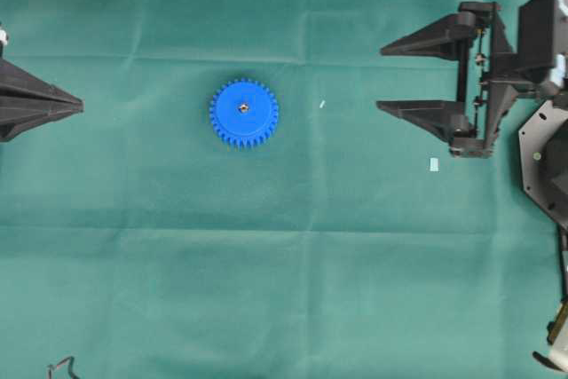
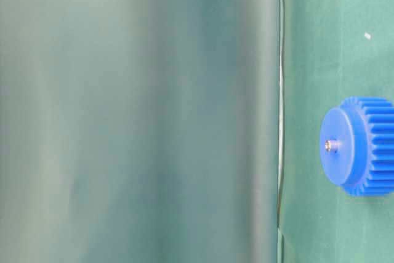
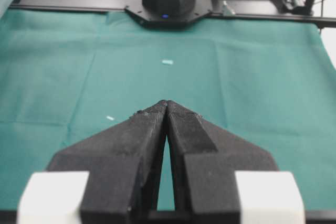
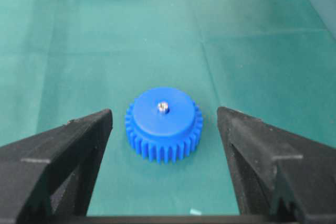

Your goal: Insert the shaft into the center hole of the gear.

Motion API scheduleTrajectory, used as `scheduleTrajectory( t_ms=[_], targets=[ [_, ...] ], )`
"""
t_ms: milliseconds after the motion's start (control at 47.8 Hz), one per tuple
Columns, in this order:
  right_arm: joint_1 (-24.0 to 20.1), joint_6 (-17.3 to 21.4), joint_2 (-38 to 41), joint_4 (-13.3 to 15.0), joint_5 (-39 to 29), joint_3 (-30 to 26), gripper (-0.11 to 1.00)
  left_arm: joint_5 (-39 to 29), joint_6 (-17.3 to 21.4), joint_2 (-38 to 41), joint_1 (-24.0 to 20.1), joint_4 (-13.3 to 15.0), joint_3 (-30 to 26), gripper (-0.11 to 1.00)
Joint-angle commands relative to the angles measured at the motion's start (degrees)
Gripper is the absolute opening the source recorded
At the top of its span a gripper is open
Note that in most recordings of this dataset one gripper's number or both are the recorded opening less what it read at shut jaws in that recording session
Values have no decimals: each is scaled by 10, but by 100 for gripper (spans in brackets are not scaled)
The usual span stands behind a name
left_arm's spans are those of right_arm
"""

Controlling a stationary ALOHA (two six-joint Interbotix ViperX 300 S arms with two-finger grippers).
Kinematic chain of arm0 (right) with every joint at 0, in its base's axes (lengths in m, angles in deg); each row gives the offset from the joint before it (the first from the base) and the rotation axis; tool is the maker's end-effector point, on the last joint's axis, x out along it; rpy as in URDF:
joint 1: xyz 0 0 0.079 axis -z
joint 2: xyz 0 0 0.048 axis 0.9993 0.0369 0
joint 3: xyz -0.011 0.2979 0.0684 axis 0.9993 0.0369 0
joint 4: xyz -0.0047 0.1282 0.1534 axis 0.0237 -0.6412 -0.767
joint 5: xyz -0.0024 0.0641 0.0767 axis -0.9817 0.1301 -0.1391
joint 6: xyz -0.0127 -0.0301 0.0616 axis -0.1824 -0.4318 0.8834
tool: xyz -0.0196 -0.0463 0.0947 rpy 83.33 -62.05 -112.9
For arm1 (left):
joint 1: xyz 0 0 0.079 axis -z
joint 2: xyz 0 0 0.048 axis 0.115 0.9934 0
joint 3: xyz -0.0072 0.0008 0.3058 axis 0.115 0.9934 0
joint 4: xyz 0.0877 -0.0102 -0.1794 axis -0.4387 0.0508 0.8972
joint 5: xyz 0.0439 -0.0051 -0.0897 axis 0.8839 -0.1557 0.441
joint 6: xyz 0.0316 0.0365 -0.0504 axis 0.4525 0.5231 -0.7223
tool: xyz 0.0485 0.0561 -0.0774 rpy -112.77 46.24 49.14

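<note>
Overhead view, left edge of frame: left gripper (image 1: 78,106) at mid-height, fingers pressed together to a point, nothing between them. Its own wrist view confirms the jaws closed tip to tip over bare green cloth (image 3: 262,77).

Centre-left of overhead frame: the gear (image 1: 244,113) lies flat on the cloth, well apart from both grippers. The shaft (image 1: 243,108) shows as a small silvery glint at the middle of the blue face, standing in the center hole (image 4: 163,108); the hole itself is filled and hardly visible. In the table-level view the pin end (image 2: 329,146) protrudes slightly from the face. Judgement: insertion appears done, though seating depth cannot be told.

Just right of the gear: a small pale fleck (image 1: 322,104) on the cloth. Further right and lower, a pale rectangular scrap (image 1: 434,164).

Right side of frame: right gripper (image 1: 387,77) spread wide, empty, fingers pointing toward the gear, well clear of it.

Risks:
- A sweep of the wide right fingers at cloth level could nudge the gear and tilt the pin.
- A shallow-seated shaft may lean or fall out if the gear is bumped or the cloth tugged.
- The scrap or fleck could be mistaken for a part.
</note>
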Motion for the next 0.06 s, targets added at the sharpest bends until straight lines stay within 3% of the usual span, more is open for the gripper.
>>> scheduleTrajectory(
  t_ms=[0, 42],
  targets=[
    [-1, 1, -8, 0, 6, 2, 82, 4, 0, 3, 0, -2, -15, 0],
    [-1, 1, -9, 0, 5, 4, 83, 4, 0, 2, 0, -2, -15, 0]
  ],
)
